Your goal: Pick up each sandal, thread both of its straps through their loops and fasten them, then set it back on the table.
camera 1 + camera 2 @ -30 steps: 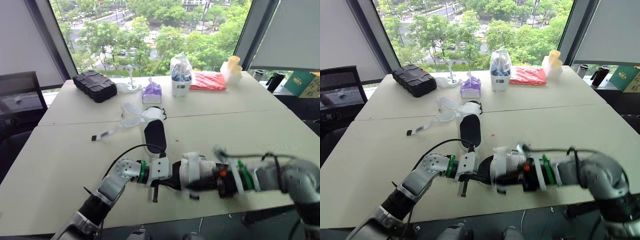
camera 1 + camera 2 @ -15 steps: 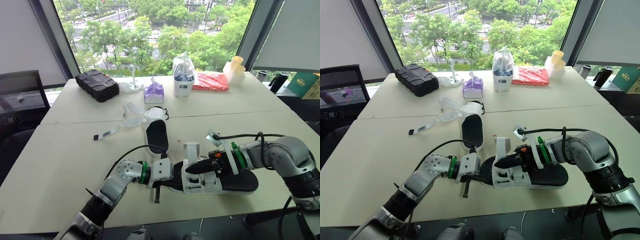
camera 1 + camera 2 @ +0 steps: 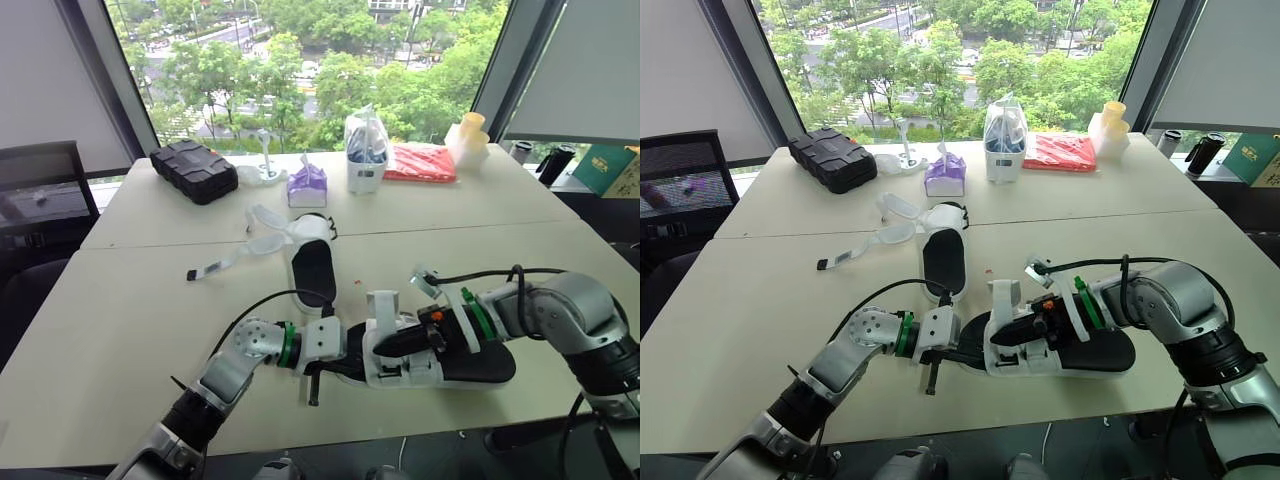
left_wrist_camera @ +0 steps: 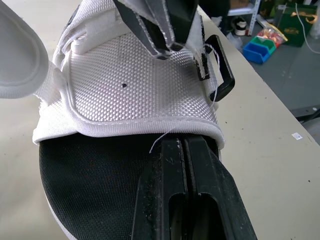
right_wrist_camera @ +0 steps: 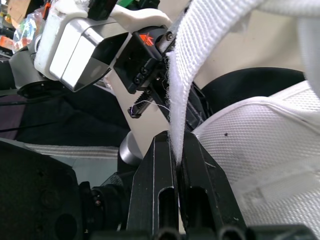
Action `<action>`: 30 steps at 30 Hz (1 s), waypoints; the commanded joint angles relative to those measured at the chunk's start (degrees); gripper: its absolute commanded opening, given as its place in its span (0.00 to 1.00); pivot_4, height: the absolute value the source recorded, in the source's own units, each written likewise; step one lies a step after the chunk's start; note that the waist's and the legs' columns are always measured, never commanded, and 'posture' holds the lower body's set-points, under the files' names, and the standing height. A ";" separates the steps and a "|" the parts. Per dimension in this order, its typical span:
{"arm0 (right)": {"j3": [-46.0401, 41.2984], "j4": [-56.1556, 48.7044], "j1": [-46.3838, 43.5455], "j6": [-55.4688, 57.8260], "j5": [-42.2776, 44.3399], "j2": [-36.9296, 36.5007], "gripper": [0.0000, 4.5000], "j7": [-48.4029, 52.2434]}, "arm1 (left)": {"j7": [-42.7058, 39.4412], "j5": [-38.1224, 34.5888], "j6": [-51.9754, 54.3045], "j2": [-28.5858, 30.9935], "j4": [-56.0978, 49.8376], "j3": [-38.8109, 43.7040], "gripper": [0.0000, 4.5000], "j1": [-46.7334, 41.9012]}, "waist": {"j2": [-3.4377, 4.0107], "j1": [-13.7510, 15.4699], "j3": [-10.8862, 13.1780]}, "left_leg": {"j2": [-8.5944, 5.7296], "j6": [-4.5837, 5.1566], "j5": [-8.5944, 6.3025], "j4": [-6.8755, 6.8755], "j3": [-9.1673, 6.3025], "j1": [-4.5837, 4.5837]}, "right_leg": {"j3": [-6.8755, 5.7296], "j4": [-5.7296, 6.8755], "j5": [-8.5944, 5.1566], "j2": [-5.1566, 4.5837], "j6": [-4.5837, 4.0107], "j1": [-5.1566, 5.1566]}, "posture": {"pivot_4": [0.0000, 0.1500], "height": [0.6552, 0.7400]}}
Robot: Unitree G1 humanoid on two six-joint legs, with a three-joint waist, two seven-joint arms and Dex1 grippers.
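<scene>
A black-soled sandal (image 3: 470,365) with white mesh straps lies near the table's front edge between my two grippers. My left gripper (image 4: 184,145) is shut and rests on the sandal's black insole, its tips at the white upper's edge. My right gripper (image 5: 176,137) is shut on a white strap (image 5: 200,45) and holds its end upright (image 3: 381,305) over the upper. A black plastic loop (image 4: 222,75) sits at the upper's side. The second sandal (image 3: 310,265) lies mid-table, its loose straps (image 3: 255,245) trailing to the left.
Along the far side stand a black case (image 3: 190,170), a purple tissue pack (image 3: 305,185), a clear bag (image 3: 363,150), a red packet (image 3: 422,160) and stacked cups (image 3: 466,135). A dark chair (image 3: 40,190) is off the table's left side.
A second ago my right arm was a blur in motion at the sandal. It now holds still with the strap raised, having drifted slightly left. The left gripper keeps its place.
</scene>
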 commanded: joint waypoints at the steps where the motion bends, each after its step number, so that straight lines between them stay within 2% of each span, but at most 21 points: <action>1: -0.84 -0.52 -1.32 0.97 0.30 0.59 0.01 0.66 | 0.39 3.47 1.45 0.69 3.23 -3.48 0.00 1.67 | 0.00 -0.01 0.00 | 0.00 0.00 0.00 0.00 0.00 0.00 | 0.00 0.00 0.00 0.00 0.00 0.00 | 1.00 1.00; 30: -0.72 -2.52 -1.46 4.90 1.60 2.03 0.01 1.58 | 0.70 3.52 1.51 0.65 2.48 -3.80 0.00 2.30 | 0.00 -0.10 0.00 | 0.00 0.00 0.00 -0.03 -0.01 0.00 | 0.00 0.00 0.00 0.00 0.00 -0.02 | 1.00 1.00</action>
